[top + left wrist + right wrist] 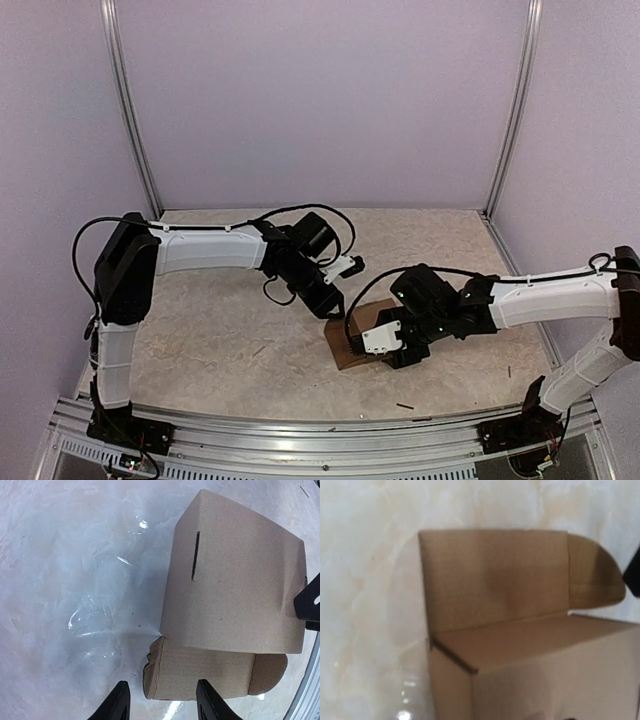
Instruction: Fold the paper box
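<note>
As the paper box (pixel 235 580) looks light yet crushable, pinch the left-wrist view's six-o'clock flap (pixel 215 675); left fingers (pixel 118 703) gape empty, right fingers' (pixel 402 356) state unclear.

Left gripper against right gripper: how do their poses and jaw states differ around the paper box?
The left gripper points down at the far left corner of the paper box; the right gripper reaches across the box from the right. The left gripper's jaws stand visibly open; the right gripper's jaws cannot be made out. Both hang close to the box.
</note>
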You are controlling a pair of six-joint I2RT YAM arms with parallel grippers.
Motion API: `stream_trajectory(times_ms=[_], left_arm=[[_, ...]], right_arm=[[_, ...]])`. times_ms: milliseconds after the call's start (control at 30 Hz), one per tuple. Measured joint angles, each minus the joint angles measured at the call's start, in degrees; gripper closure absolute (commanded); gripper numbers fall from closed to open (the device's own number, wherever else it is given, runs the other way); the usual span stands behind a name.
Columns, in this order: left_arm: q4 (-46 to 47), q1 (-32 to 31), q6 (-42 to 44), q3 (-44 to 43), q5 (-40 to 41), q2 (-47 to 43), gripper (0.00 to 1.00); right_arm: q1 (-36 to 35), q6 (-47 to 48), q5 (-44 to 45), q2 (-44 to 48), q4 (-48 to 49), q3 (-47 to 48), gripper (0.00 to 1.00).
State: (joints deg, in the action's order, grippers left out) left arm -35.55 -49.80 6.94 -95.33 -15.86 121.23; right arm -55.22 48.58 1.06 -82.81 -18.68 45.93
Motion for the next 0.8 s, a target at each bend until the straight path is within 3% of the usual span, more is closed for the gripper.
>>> stream_trajectory(times_ms=[367,567,800], left_arm=[[9.6,5.2,-1.1,2.9,-10.0,0.8,0.65],[10.2,6.1,-1.7,2.4,-15.9,4.5,0.62],[10.3,6.1,-2.3,1.9,-19.5,6.3,0.76]], right_arm=[[4.2,-0.6,-2.4,2.2,-5.1,1.3,0.3],[5.4,-0.9,-3.1,2.6,-5.7,1.3,0.29],[6.6,-1.9,-4.7,2.6,-5.7,1.3,0.29]])
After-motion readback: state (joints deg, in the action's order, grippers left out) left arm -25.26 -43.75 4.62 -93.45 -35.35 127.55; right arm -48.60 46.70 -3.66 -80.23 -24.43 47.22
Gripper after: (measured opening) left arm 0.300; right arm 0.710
